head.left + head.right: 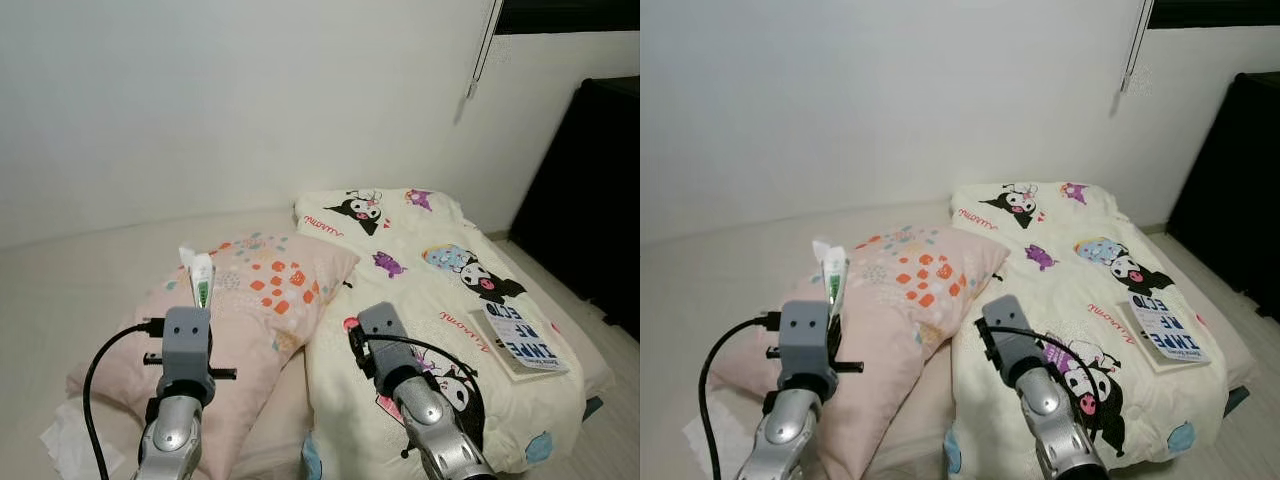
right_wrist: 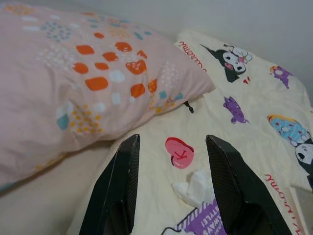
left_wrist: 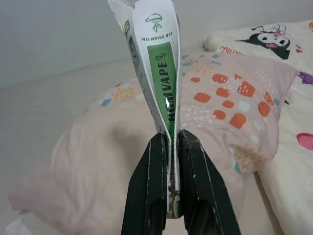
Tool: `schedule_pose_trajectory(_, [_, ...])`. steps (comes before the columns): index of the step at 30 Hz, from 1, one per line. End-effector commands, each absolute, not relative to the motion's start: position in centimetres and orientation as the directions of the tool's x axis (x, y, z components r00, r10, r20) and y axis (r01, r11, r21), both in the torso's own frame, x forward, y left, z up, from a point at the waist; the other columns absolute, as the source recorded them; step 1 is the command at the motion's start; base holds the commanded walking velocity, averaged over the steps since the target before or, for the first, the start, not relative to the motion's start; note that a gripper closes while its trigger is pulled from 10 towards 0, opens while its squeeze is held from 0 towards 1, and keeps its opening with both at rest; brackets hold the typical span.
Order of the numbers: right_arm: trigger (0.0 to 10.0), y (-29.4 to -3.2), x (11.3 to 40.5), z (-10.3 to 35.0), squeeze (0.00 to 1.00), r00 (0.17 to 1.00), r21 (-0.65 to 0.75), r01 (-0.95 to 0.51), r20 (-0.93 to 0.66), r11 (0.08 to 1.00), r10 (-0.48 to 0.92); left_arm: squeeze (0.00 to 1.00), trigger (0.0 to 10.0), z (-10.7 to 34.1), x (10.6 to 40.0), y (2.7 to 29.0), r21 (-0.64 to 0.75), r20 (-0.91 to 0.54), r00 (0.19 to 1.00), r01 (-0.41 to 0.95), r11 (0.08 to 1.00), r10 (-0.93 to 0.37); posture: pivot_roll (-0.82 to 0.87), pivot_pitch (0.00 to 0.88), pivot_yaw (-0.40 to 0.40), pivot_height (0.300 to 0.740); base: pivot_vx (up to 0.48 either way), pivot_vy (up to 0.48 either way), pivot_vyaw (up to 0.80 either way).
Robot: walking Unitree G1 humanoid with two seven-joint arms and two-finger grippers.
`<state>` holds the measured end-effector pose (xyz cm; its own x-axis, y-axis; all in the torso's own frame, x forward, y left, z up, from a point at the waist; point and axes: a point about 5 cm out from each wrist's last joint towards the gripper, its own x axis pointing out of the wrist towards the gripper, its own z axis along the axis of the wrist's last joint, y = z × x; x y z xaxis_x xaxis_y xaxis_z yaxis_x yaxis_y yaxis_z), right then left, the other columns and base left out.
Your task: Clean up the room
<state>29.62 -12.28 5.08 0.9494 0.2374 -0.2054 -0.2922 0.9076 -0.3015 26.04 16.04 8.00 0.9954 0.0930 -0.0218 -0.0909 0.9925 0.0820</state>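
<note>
Our left claw [image 3: 172,147] was clenched on a white-and-green packet [image 3: 157,68], holding it upright above the pink pillow [image 1: 250,300]. Our right claw [image 2: 171,161] hung released over the cartoon quilt [image 1: 430,280], just above a crumpled tissue [image 2: 195,188]; a book [image 1: 520,338] lay near the quilt's right edge.

You've got one pillow [image 1: 262,290], one quilt [image 1: 420,290], one book [image 1: 521,338], one packet [image 3: 156,73], two crumpled tissues [image 2: 195,188], two end effectors: left [image 3: 169,196], right [image 2: 171,196].
</note>
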Motion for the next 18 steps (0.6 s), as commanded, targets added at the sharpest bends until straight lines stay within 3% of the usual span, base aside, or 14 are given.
schedule_pose_trajectory(1, [10.0, -12.3, 29.5, 4.7, 0.00, 0.948, -0.313, -0.295, -0.214, 0.903, 0.235, 0.00, 10.0, 7.0, 25.6, 16.2, 0.087, -0.058, 0.995, -0.073, 0.994, 0.078, 0.03, 0.035, -0.051, 0.734, 0.000, 0.000, 0.00])
schedule_pose_trajectory(18, [10.0, -14.3, 28.9, 3.0, 0.00, 0.955, -0.235, -0.200, -0.263, 0.951, 0.136, 0.00, 10.0, 7.3, 26.2, 15.0, 0.049, -0.030, 1.000, 0.002, 0.999, -0.001, 0.01, 0.036, -0.042, 0.734, 0.000, 0.000, 0.00])
